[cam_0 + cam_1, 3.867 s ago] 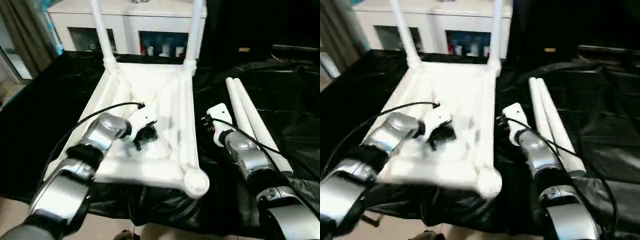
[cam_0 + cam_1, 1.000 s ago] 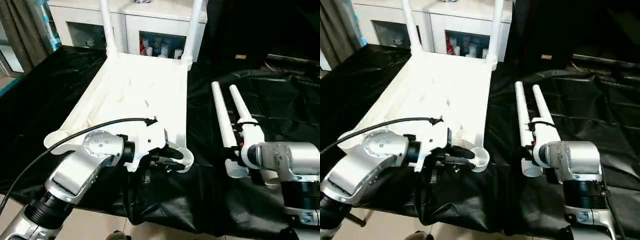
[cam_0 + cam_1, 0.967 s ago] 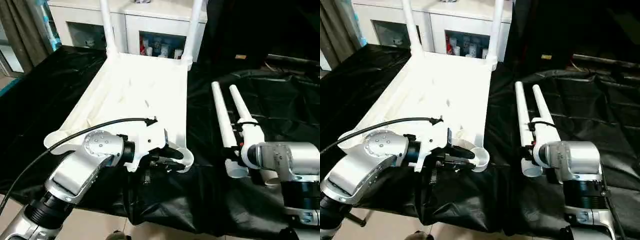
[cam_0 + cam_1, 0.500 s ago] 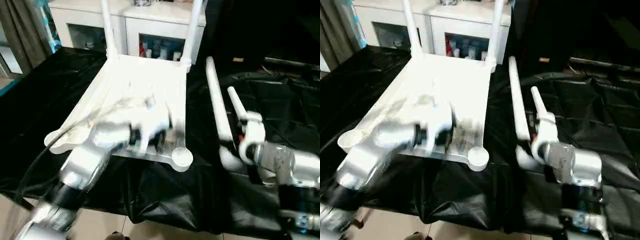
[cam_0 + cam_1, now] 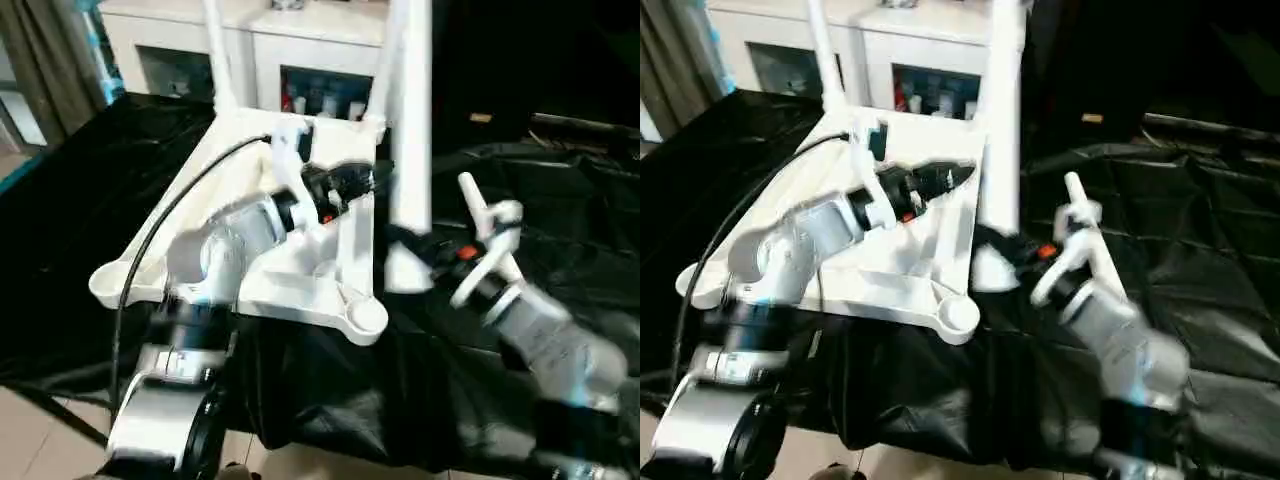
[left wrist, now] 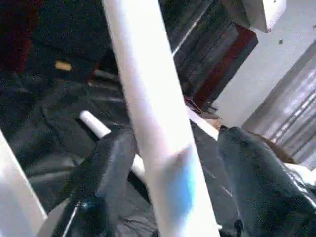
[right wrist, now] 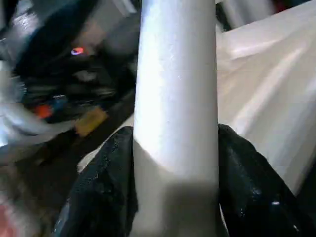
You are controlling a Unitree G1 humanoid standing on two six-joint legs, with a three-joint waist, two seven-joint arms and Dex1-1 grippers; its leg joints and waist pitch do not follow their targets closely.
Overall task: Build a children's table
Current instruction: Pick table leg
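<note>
White plastic leg (image 7: 175, 98), upright, pinched between the right tool's (image 7: 175, 187) black fingers (image 7: 106, 182). Beside it, the left tool (image 6: 168, 173) has fingers (image 6: 111, 168) spread either side of the same leg, not clearly touching. Just beyond lies the upturned table (image 5: 300, 270) on the black-draped worktop (image 5: 60, 200).

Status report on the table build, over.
Right gripper shut on upright leg. Left gripper open around same leg. Tabletop upside down, near right socket unfilled.
</note>
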